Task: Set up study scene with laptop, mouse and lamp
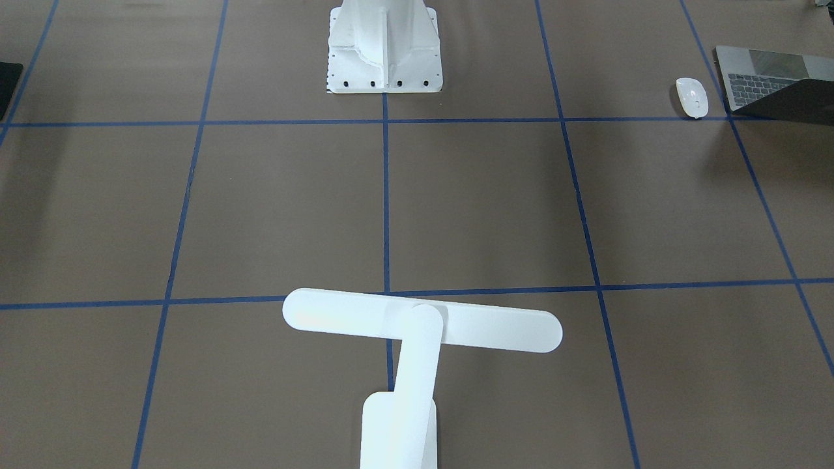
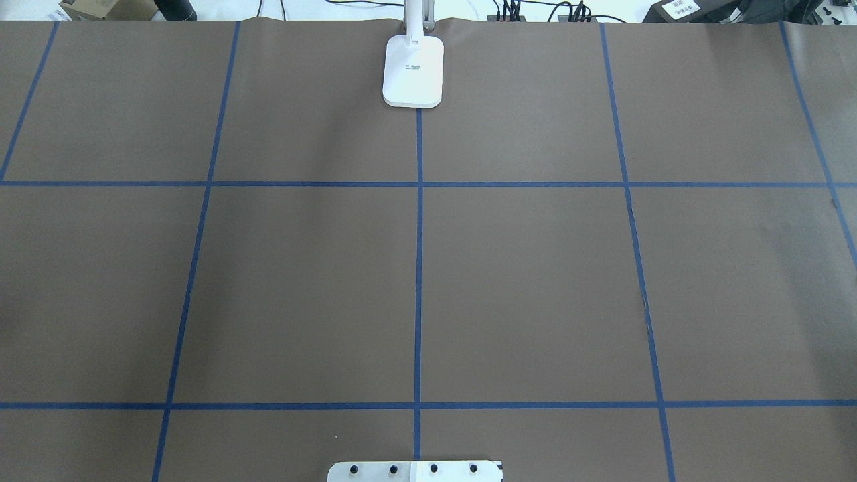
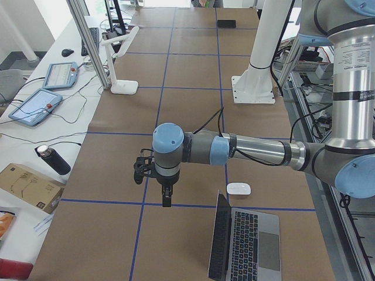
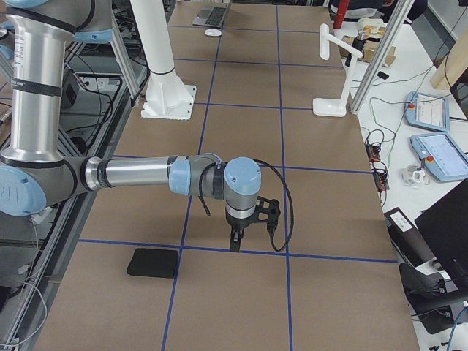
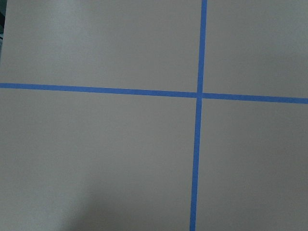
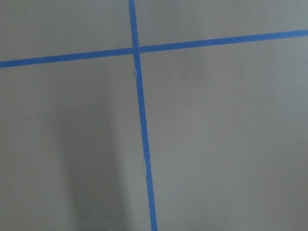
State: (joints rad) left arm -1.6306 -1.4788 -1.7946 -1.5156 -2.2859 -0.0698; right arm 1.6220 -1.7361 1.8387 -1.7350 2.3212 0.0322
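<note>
laptop [image 3: 246, 246]: slim grey metal, lid open, table's left end | mouse [image 3: 238, 188]: glossy white oval, just beside it | lamp [image 1: 422, 322]: white T-bar, rectangular base, far edge | left gripper [image 3: 167, 202], right gripper [image 4: 235, 247]: over matte brown paper [image 2: 301, 288], opening cannot be told, holding nothing

A black mat [image 4: 153, 262] lies flat on the blue-taped bench [image 2: 301, 288]; off it, a dark bottle [image 3: 53, 159] stands near a cardboard box [image 3: 26, 186].

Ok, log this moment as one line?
phase: nothing grasped | laptop open, mouse beside it, robot's left end | lamp upright, far edge centre | left gripper, right gripper above table, jaws unclear
</note>
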